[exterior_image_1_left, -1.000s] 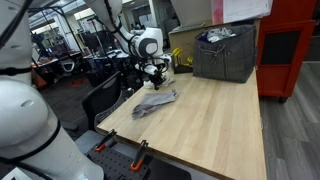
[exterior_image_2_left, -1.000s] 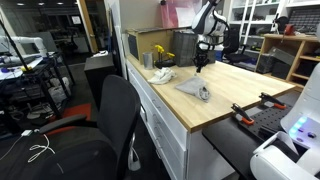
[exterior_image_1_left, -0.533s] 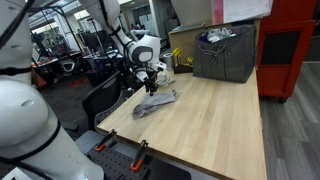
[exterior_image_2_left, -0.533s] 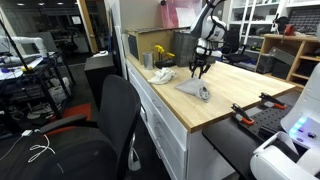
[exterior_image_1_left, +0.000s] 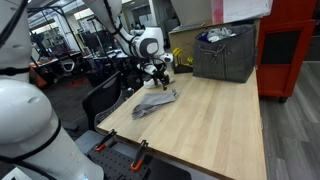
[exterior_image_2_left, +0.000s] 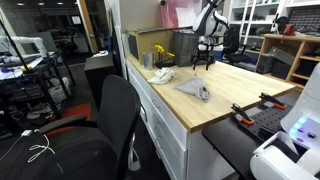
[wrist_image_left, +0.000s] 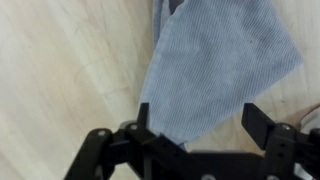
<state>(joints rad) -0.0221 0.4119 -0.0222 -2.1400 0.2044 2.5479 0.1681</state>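
A blue-grey cloth lies spread on the light wooden table, and one corner of it points in between my fingers. My gripper hangs just above it, open, with nothing clamped; the left fingertip is at the cloth's edge and the right one is over bare wood. In both exterior views the gripper hovers over the far end of the crumpled grey cloth.
A dark grey bin stands at the back of the table beside a red cabinet. A white rag and a yellow plant sit near the table's end. A black office chair stands alongside. Clamps grip the front edge.
The jaws have gone from shut to open. The gripper dipped towards the cloth half a second ago and has since risen a little; the cloth stays on the table.
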